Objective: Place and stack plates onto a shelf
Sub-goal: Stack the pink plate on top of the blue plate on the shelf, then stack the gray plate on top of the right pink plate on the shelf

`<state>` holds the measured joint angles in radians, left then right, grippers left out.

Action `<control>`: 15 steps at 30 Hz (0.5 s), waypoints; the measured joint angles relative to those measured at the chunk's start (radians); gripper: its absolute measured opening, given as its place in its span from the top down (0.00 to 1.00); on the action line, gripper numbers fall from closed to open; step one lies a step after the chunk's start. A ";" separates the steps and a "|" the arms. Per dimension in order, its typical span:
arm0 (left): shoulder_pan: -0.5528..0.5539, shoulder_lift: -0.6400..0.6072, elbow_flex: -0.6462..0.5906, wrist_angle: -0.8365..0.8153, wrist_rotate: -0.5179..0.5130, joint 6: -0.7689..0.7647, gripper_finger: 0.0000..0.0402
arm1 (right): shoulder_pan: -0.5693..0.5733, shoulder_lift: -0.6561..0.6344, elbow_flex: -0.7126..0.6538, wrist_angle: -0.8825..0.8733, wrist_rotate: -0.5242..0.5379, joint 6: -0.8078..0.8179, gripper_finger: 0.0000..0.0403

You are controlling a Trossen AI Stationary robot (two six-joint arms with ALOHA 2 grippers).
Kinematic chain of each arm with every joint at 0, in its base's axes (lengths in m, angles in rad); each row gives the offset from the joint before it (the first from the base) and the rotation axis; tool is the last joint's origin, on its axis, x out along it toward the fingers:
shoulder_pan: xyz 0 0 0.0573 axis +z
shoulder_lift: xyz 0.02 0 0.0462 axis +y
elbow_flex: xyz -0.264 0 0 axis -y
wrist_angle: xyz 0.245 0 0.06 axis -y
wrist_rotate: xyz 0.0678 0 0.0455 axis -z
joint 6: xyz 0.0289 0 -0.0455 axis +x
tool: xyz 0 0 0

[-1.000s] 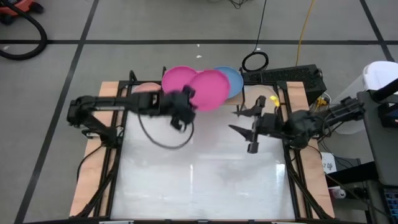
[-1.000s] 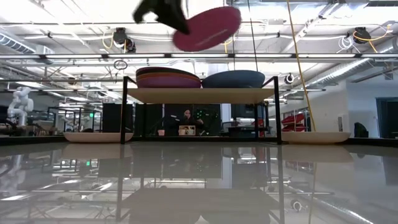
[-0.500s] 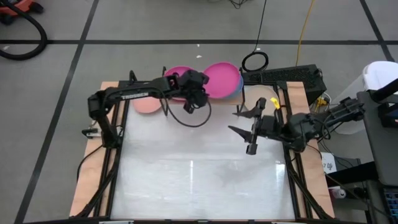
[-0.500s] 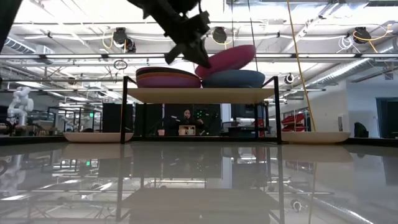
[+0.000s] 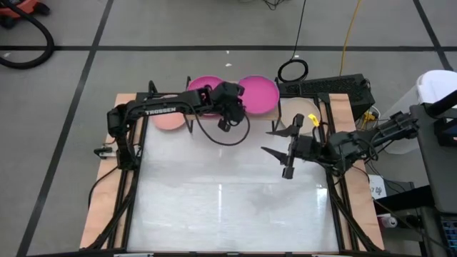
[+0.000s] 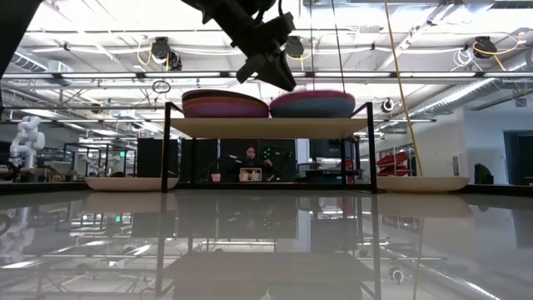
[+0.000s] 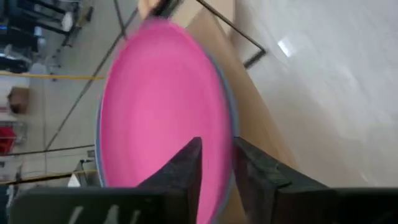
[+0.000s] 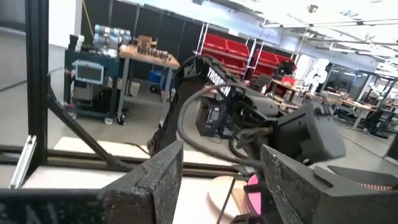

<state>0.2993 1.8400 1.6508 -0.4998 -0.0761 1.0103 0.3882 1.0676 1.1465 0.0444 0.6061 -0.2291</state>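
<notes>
The hot pink plate [image 5: 260, 91] lies level on the blue plate [image 6: 313, 107], on the right half of the shelf [image 6: 266, 127]. My left gripper [image 7: 217, 155] stands at this plate's near left rim, fingers a little apart, one on either side of the rim. On the shelf's left half is a stack with a magenta plate [image 5: 202, 84] on top. My right gripper [image 5: 285, 151] hangs open above the table's right side, holding nothing. My left gripper reaches down at a slant from the table's near left, with the hot pink plate's rim [image 7: 225, 134] in the gap between its fingers [image 7: 186, 165]. I cannot tell whether the fingers touch the rim. The plate rests flat on the blue plate.
A light pink plate [image 5: 168, 121] lies on the table beside the shelf's left legs. A beige plate [image 6: 420, 183] lies beside its right legs. The white tabletop [image 5: 228, 207] stretches toward the near edge. Black frame rails run along both table sides.
My left gripper has carried the hot pink plate toward the table's far right and down onto the shelf. The plate was tilted in the air above the shelf, then leaned on the blue plate. Now it lies level on it.
</notes>
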 joint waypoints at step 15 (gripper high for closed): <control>0.006 -0.262 -0.002 0.007 -0.029 -0.228 0.50 | 0.000 0.000 0.000 -0.031 0.378 -0.096 0.51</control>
<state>0.3054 1.5779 1.6493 -0.4931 -0.1054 0.7821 0.3878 1.0676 1.1465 0.0133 0.9846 -0.3246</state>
